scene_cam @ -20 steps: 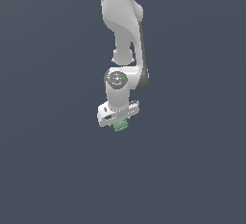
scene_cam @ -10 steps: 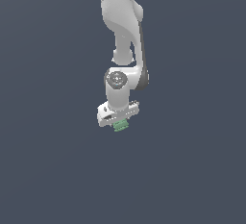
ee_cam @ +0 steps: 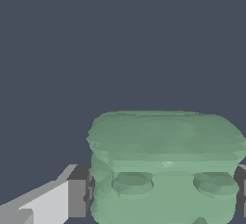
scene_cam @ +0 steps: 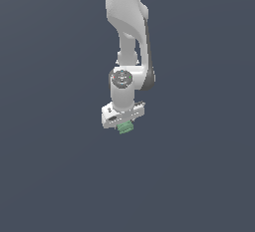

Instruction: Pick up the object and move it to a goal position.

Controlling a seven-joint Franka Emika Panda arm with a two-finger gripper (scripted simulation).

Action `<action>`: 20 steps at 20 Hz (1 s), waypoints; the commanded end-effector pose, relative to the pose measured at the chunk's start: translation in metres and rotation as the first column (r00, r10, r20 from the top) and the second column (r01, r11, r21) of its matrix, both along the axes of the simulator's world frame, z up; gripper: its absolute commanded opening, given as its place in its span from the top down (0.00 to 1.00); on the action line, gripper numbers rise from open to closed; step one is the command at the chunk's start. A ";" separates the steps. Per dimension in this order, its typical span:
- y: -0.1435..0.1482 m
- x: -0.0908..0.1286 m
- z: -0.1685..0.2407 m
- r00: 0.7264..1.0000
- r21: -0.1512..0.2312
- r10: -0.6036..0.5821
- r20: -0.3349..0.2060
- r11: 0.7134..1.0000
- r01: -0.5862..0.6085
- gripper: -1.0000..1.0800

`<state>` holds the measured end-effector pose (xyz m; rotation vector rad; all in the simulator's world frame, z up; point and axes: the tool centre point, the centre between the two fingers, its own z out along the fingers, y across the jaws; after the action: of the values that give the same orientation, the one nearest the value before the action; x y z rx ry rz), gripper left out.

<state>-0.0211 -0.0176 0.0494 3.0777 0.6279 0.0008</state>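
The object is a small light-green ribbed block. It sits just under the white gripper in the exterior view, near the picture's middle. In the wrist view the object fills the space between the two fingers, whose grey pads press on both of its sides. The gripper is shut on it and hangs from the white arm, which reaches down from the top of the exterior view. I cannot tell from these views how high the object is above the surface.
A plain dark grey-blue surface fills both views. No other object, container or goal marker shows.
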 end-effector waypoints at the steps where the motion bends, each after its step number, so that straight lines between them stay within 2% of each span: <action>1: 0.002 -0.006 0.007 1.000 0.000 0.000 0.001 1.000 0.000 1.00; 8: 0.009 -0.032 0.037 1.000 0.000 0.000 0.001 1.000 0.000 1.00; 20: 0.026 -0.093 0.108 1.000 -0.001 0.001 0.000 1.000 -0.001 1.00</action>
<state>-0.1065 0.0063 0.1490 3.0766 0.6291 0.0005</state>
